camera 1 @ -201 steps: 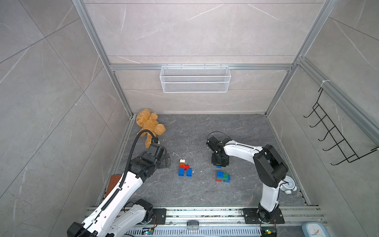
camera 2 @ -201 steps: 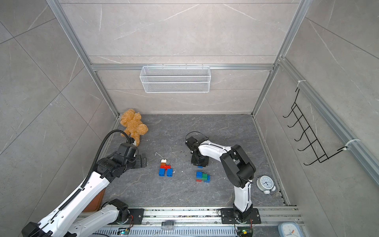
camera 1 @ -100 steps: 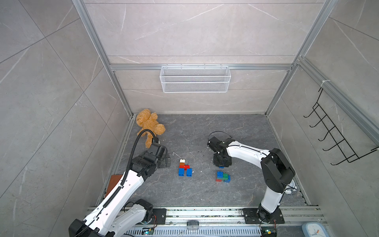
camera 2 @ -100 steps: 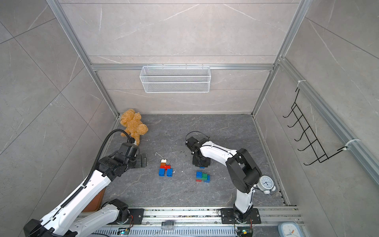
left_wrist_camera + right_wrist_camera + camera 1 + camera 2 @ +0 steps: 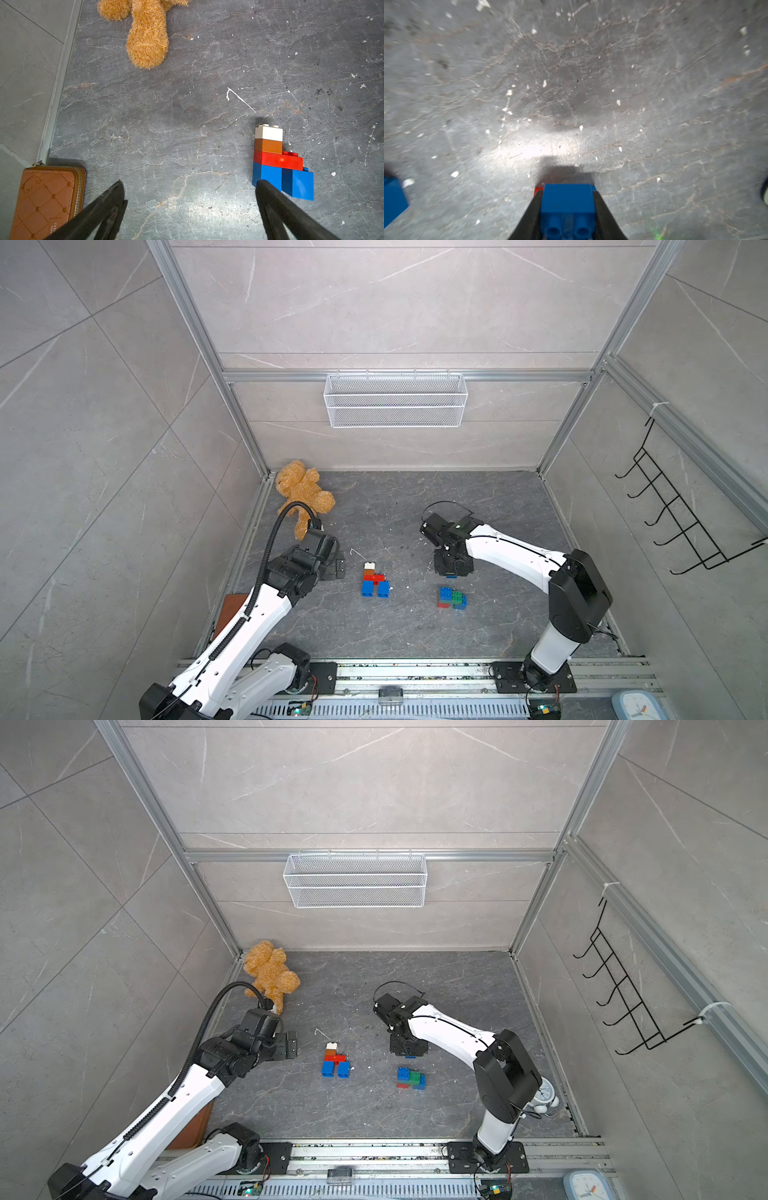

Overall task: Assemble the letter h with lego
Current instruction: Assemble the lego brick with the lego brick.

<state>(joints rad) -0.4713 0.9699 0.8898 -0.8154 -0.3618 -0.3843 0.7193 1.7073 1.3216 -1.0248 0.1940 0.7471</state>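
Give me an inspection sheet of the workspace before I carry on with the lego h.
Surface: dark stone-look floor, scattered white specks.
Job's things: white-brown-red-blue stack; blue-green-red cluster apart from it; blue brick held.
Clutter: teddy bear; brown wallet; alarm clock.
Grippers: left tool open, empty, beside the stack; right tool shut on the blue brick.
Cables: black hose along left arm; thin cable loop at right wrist.
Surroundings: wire basket and hook rack on tiled walls.

Dark slate floor [image 5: 374, 639]: teddy bear [image 5: 303, 489], lego stack [image 5: 374, 583], lego clump [image 5: 453, 598], wallet [image 5: 47, 199], alarm clock [image 5: 545, 1092].
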